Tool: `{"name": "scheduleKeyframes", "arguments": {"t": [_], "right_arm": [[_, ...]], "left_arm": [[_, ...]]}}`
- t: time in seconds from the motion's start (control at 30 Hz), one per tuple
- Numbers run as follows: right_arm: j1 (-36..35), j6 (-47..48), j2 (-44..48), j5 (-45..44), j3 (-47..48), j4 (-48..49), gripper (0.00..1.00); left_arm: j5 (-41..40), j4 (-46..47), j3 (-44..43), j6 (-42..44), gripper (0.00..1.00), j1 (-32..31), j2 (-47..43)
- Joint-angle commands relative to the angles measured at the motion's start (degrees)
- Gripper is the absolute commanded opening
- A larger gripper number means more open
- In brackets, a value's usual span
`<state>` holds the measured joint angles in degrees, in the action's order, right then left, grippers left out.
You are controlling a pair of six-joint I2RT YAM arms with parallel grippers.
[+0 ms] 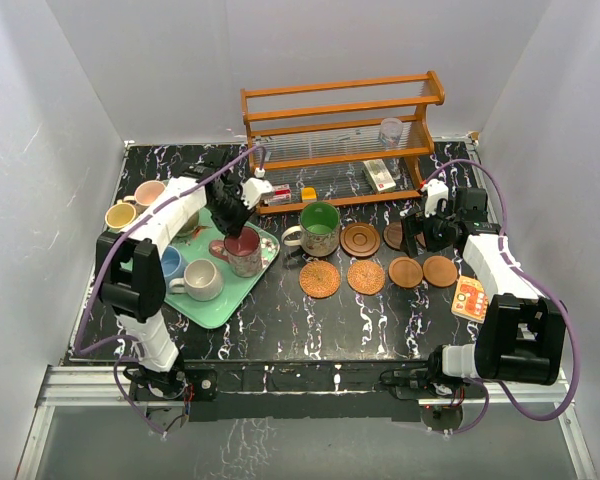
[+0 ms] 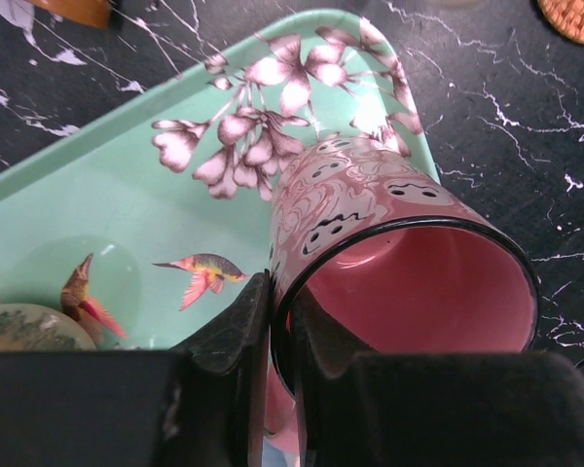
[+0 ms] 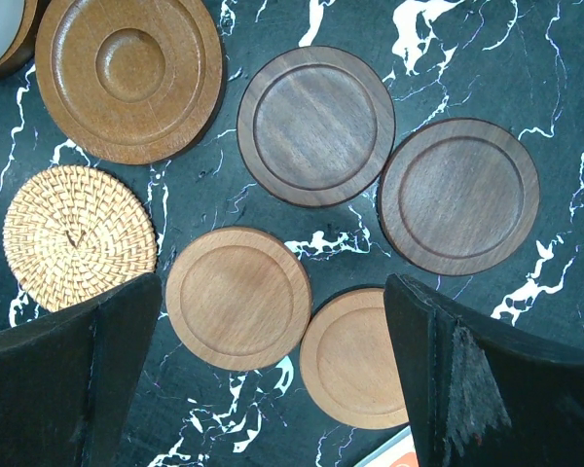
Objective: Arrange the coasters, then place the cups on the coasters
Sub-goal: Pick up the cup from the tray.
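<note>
Mug wall is what the left jaws are clenched on. One finger [image 2: 229, 331] presses the outside of the pink mug [image 2: 419, 282] and the other sits inside its mouth, so the black rim runs between them. The mug is at the flowered right corner of the green tray [image 2: 97, 195], on the left half of the desk [image 1: 280, 330]; whether its base rests on the tray I cannot tell.

Right jaws are released, spread wide above the coasters near the desk's right edge. Two pale smooth coasters [image 3: 238, 297] lie between the tips, touching each other. Two dark ringed ones [image 3: 316, 125] lie just beyond. A woven one [image 3: 78, 236] sits beside the left tip.
</note>
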<state>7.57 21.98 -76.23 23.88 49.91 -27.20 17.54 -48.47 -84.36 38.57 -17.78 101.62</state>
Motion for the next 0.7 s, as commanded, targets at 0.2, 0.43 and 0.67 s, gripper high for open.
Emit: {"name": "scheduleKeyframes", "arguments": {"t": [0.2, 0.43, 0.67], "right_arm": [[0.24, 0.06, 0.04, -0.74, 1.48, 1.22, 0.98], [0.25, 0.08, -0.15, -1.49, 1.41, 1.31, 0.98], [0.17, -0.24, 0.49, -0.72, 1.4, 1.3, 0.98]], "left_arm": [[1.97, -4.82, -12.64, -10.68, 0.0, -3.48, -3.0], [1.18, -8.11, -14.24, -15.09, 0.0, -8.39, -6.11], [4.01, -3.73, -9.91, -17.33, 0.0, -13.39, -11.14]]}}
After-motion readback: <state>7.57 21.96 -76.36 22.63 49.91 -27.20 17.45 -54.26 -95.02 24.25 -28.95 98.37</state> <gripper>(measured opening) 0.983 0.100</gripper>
